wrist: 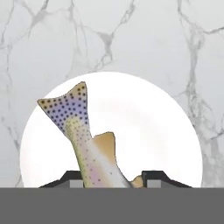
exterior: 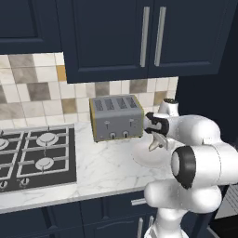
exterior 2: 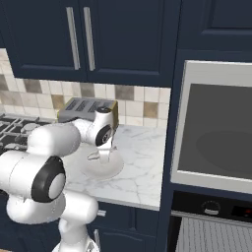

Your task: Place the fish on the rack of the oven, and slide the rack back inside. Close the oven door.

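Gripper [wrist: 113,178] jaws pinching the small speckled silvery fish [wrist: 89,146] at mid-body, tail fin fanned out away from the fingertips [wrist: 153,177]. Fish sits over the round white plate [wrist: 166,131], which rests on the white marble bench [wrist: 131,39]; can't tell if the fish touches the plate. In the base views the gripper [exterior: 155,143] hangs over the plate [exterior: 142,158] just beside the grey four-slot toaster [exterior: 116,117]. Silver wire rack [exterior 2: 211,236] shows low at the right, below the steel-framed dark-glass unit [exterior 2: 216,128], well apart from the fish.
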Available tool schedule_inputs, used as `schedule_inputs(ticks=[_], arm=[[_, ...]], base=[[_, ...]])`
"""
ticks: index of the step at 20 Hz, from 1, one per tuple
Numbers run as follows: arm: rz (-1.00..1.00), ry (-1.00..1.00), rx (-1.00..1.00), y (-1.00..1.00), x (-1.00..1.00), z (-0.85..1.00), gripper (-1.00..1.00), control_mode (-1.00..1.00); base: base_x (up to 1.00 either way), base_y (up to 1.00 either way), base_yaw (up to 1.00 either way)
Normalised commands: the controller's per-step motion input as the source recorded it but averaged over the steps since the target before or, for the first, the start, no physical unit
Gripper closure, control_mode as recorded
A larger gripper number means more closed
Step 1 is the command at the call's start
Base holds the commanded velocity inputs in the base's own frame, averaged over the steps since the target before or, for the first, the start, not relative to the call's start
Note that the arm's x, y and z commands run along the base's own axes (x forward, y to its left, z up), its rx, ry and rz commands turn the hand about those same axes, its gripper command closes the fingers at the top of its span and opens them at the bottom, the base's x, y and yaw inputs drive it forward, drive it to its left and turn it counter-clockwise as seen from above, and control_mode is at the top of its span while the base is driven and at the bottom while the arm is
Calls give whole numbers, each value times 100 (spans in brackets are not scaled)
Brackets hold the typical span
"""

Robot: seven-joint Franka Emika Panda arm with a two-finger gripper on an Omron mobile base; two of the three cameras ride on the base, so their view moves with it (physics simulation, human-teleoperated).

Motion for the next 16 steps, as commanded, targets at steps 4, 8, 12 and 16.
schedule_inputs(ticks=[4, 8, 12, 16], arm=[[-1, -3, 0, -22, -81, 100, 100, -100], [0, 0, 0, -6, -51, 94, 100, -100], [0, 5, 0, 0, -28, 76, 100, -100], [0, 13, -2, 0, -14, 65, 100, -100]], base=[[0, 0, 0], [0, 0, 0], [0, 0, 0], [0, 0, 0]])
